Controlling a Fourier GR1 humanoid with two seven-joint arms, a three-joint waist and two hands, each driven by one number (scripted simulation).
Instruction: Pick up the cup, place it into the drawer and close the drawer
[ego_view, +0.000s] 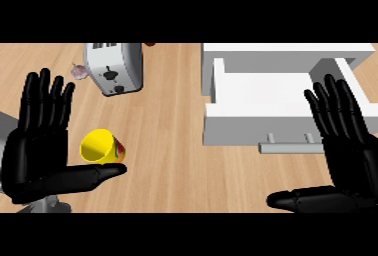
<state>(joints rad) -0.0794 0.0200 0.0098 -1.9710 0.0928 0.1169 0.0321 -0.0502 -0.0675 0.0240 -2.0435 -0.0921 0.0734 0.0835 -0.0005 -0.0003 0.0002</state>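
Note:
A yellow cup (101, 146) with a red patch on its side stands upright on the wooden counter at the left, its mouth facing up. My left hand (35, 150) stands open beside it, fingers straight up, thumb just below the cup. The white drawer (258, 102) is pulled open at the right, its grey handle (290, 147) toward me. My right hand (347, 150) is open with fingers up, in front of the drawer's right part.
A silver toaster (113, 67) stands at the back left, with a small pinkish object (79, 71) to its left. A red item (150, 44) peeks in at the top edge. Bare wood (173, 150) lies between the cup and the drawer.

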